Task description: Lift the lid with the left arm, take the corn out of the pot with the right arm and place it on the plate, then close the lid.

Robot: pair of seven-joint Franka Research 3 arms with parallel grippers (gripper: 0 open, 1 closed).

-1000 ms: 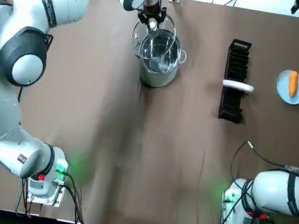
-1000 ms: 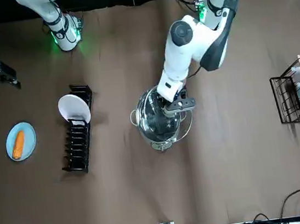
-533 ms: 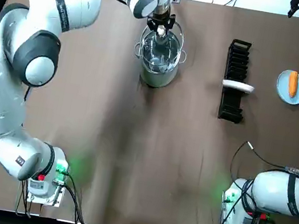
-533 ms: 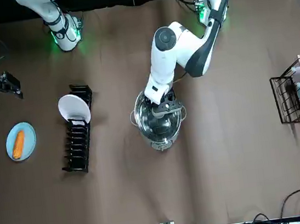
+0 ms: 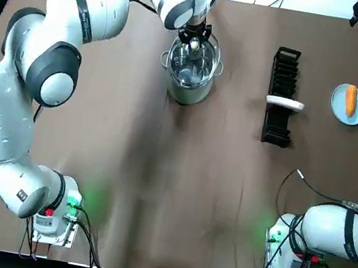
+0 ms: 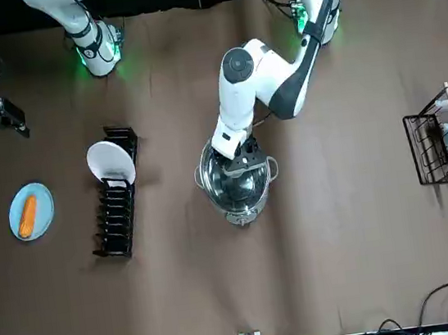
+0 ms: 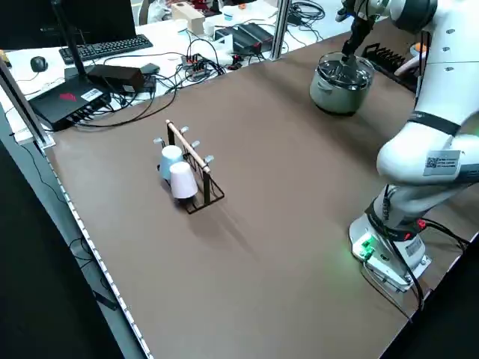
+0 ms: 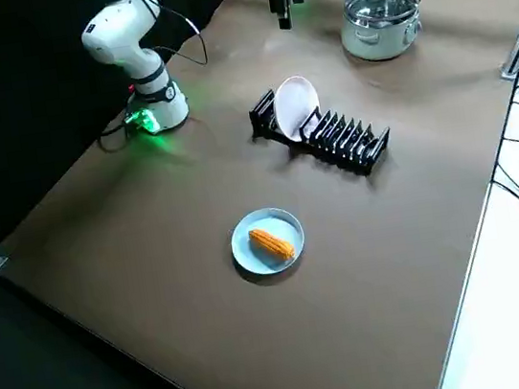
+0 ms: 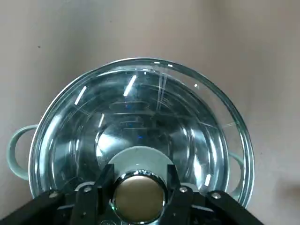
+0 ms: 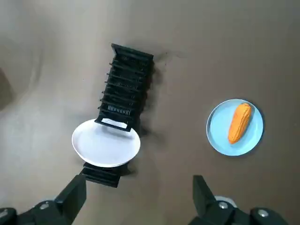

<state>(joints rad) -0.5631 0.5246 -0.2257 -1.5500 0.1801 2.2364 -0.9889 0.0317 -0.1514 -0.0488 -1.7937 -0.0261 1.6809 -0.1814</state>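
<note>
Since a second ago the left gripper (image 9: 138, 187) has shifted a little over the pot (image 5: 186, 92). It now stands right over the pot's mouth, fingers clamped on the knob (image 9: 138, 197) of the glass lid (image 9: 140, 108). The lid covers the pot all round, though I can't tell whether its rim is fully down. Through the glass the pot looks empty. The corn (image 5: 350, 100) already lies on the blue plate (image 5: 338, 109), well away from the pot, beyond the dish rack (image 5: 286, 69) on the right arm's side. The right gripper (image 10: 138, 199) hangs high over the desk (image 5: 176, 189), out past the rack from the pot, fingers spread wide and holding nothing.

So this looks like the last step, closing the lid. I'd say the next move calls for settling the rim evenly on the pot, then letting go of the knob and rising straight up so the lid isn't dragged askew.
</note>
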